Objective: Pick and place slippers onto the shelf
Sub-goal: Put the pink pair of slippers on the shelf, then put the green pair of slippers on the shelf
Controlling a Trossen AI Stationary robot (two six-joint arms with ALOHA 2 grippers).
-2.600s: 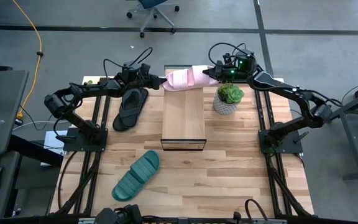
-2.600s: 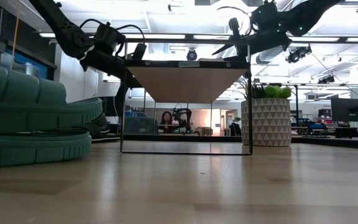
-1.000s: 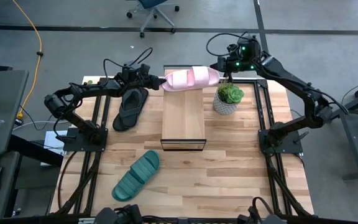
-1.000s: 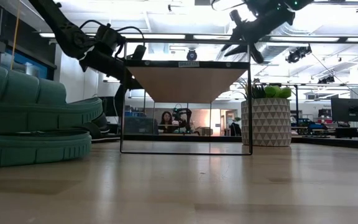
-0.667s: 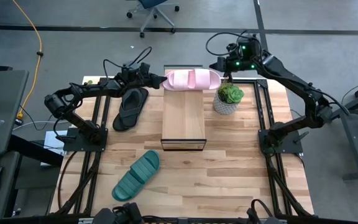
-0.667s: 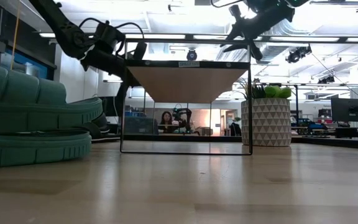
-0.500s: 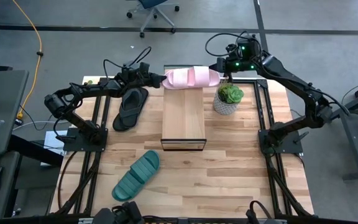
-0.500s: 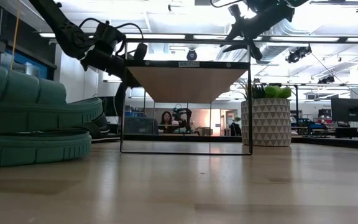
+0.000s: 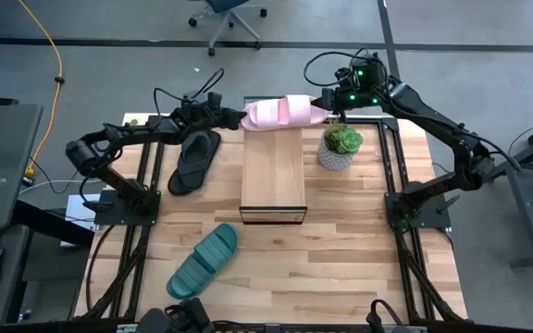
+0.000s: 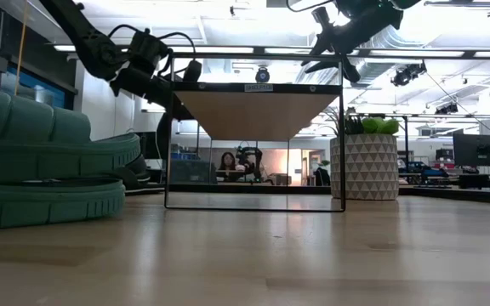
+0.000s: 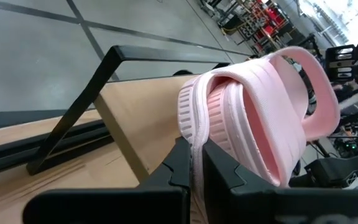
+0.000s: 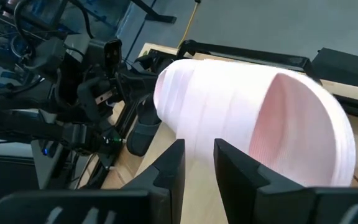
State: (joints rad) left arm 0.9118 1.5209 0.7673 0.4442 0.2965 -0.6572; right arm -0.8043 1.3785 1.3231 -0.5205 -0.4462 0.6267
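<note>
Left gripper [image 9: 236, 117]: just left of the shelf's far end, pinched tight on the edge of the pink slide, as the left wrist view showed [image 11: 194, 163].
Black flip-flop [image 9: 193, 159]: flat on the desk [image 9: 340, 250], left of the shelf, under the left arm.
Teal slide [image 9: 203, 261]: on the desk, left of the shelf's near end and well apart from it; it filled the low view's left side [image 10: 41, 166].
Pink slide [image 9: 282, 113]: lay crosswise at the shelf's far end, between the two grippers; whether it rested on the plank could not be told.
Shelf [image 9: 273, 180]: plank top bare along its middle and near end.
Potted plant [image 9: 339, 146]: on the desk just right of the shelf.
Right gripper [image 9: 327, 96]: at the slide's end right of the shelf, fingers [image 12: 238, 171] partly apart, slide edge between them; grip or mere touch could not be told.
</note>
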